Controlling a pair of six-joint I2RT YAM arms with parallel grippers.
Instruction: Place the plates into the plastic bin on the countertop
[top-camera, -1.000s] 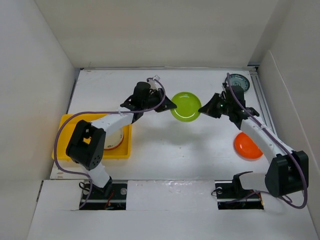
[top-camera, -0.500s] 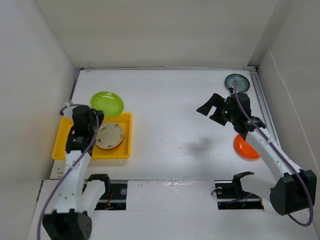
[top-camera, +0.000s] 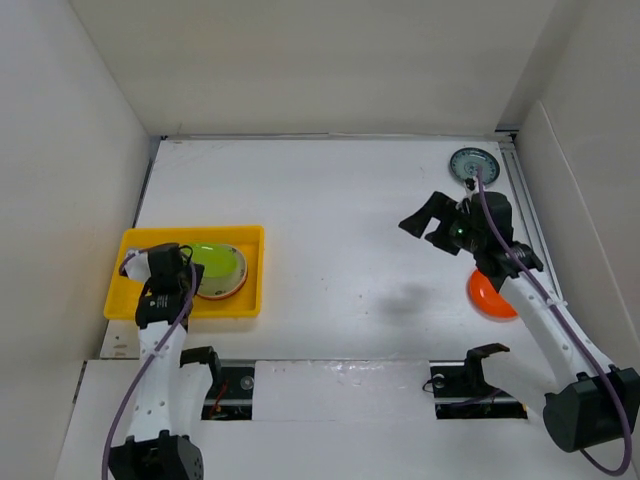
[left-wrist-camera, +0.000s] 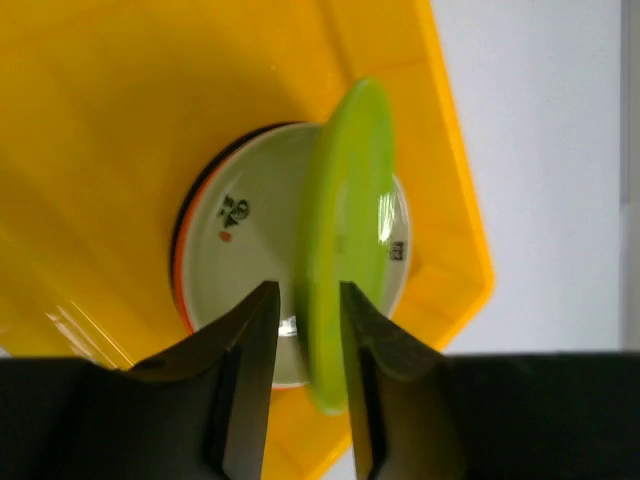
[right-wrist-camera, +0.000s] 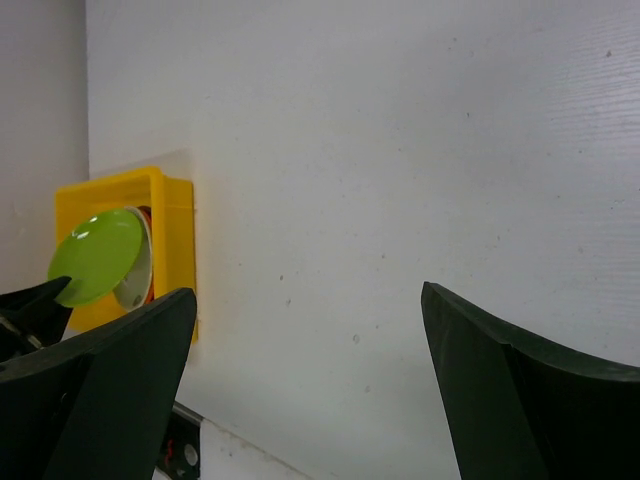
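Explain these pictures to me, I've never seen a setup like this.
These are two robot arms bolted at the near edge of a white countertop. One picture looks down from above; the other two come from cameras on each wrist. The left hand holds a glossy lime green plate on edge between its fingers, over a beige plate topping a stack inside the shallow yellow plastic bin. The right hand is open and empty. Near it lie an orange plate, partly hidden by the arm, and a grey-teal patterned plate at the far right corner.
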